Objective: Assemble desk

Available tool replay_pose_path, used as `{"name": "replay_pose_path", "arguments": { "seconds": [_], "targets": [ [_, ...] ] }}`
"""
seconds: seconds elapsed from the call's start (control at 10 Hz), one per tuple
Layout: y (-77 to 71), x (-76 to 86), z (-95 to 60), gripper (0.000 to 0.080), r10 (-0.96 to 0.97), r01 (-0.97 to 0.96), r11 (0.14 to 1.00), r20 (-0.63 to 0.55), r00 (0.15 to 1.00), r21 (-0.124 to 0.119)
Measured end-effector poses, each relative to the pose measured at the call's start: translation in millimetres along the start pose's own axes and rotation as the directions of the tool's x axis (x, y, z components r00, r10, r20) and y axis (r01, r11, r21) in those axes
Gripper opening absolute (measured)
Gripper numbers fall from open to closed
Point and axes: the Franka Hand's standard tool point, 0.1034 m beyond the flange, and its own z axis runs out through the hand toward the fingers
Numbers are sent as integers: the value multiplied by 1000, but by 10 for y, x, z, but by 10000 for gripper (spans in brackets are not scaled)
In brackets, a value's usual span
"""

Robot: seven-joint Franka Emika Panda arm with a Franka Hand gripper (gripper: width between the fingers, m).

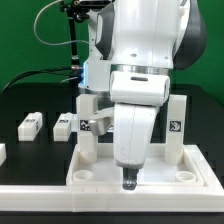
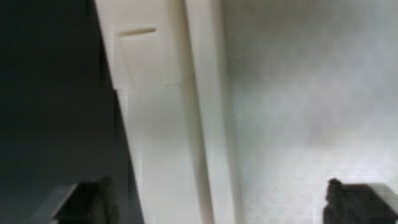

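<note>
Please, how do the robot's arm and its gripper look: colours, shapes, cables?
The robot arm is smooth, rounded and white, with a dark grey joint section; black cables run behind it. Its white gripper ends in two dark fingers.

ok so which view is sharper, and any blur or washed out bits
Exterior view: fairly sharp and evenly lit, though the arm hides much of the tabletop. Wrist view: soft and out of focus, white plastic washed out with edges smeared, the fingertips just dark blurs.
</note>
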Motion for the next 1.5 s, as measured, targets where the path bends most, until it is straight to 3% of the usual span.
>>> {"name": "replay_pose_path", "arguments": {
  "seconds": [0.7,0.8,1.0,1.1,1.2,1.3,1.5],
  "targets": [
    [10,-16,-11,649,5,-5,1000,1,1000,1],
    [87,-23,-207,649,45,-46,998,24,999,50],
    [294,-125,-605,649,70,-74,993,50,996,87],
    [407,-235,-757,649,117,-122,988,65,991,92],
    [472,-368,-843,649,191,-197,977,76,979,79],
    [442,-469,-806,649,281,-287,956,85,956,68],
    [426,-451,-796,649,419,-425,903,95,903,59]
  ]
}}
